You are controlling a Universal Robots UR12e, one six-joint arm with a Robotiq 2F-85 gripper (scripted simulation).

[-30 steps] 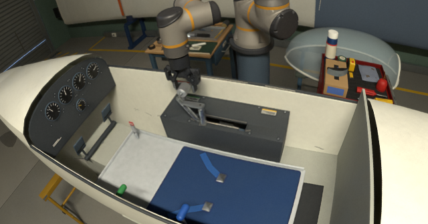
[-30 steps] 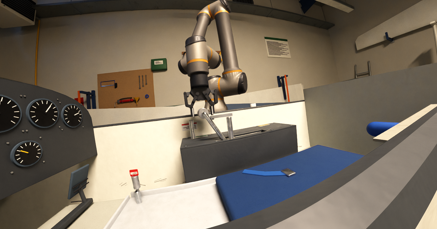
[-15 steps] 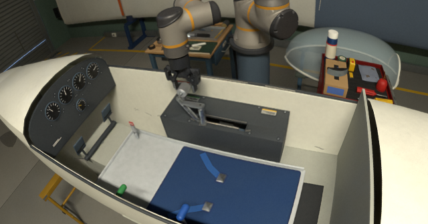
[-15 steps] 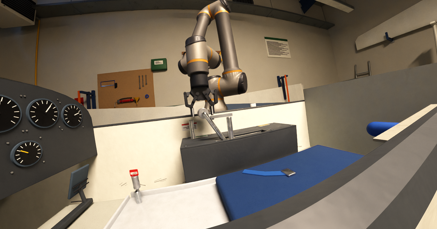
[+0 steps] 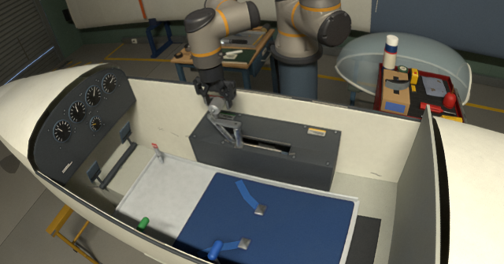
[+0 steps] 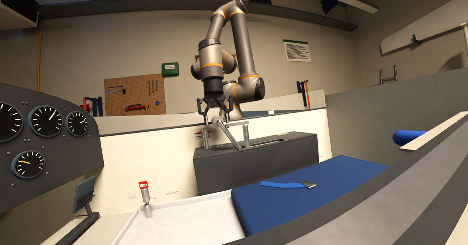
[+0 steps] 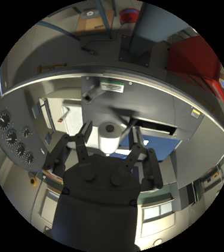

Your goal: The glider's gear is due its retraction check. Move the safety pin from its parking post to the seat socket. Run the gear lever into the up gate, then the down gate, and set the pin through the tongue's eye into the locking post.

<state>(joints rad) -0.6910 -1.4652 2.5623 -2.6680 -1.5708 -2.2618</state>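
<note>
The safety pin (image 6: 143, 191), grey with a red tag, stands upright in the seat socket (image 6: 148, 211) at the front corner of the white seat pan, far from the gear console (image 5: 267, 145). The gear lever (image 5: 224, 126) leans toward the instrument-panel end of its slot, and its round grey knob (image 5: 214, 109) (image 6: 216, 121) (image 7: 108, 136) sits between the fingers of my gripper (image 5: 215, 98) (image 6: 214, 116) (image 7: 111, 140). The gripper is open and holds nothing. A flat tongue (image 6: 236, 123) on a post juts out beside the lever.
The dark console box carries a bare post (image 6: 205, 138) at its near end. The instrument panel (image 5: 78, 118) and rudder pedals (image 5: 114, 153) lie to the left. The blue seat cushion (image 5: 275, 220) with belt buckles fills the foreground, with cockpit walls all around.
</note>
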